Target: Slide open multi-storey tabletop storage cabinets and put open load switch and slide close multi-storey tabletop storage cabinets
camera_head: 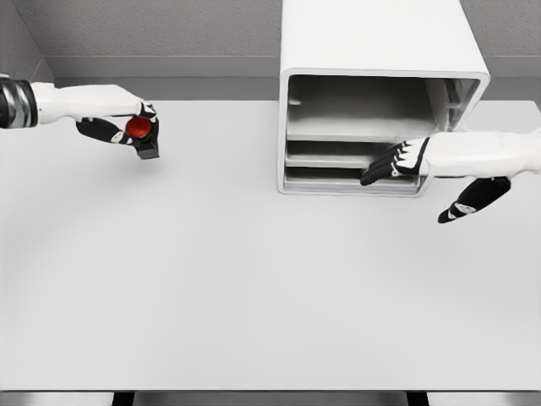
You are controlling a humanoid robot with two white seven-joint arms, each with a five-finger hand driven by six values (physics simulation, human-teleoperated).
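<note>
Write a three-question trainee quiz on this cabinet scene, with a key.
1. True or false: the left hand holds the red-buttoned switch.
2. The right hand is: A) flat on the table; B) at the front of the white cabinet; C) on top of the cabinet.
3. Fill in: the switch is to the ____ of the cabinet in the picture.

Key: 1 true; 2 B; 3 left.

My left hand (127, 127) is curled tight, far out on the left. My right hand (406, 161) reaches in with straight fingers.
</note>
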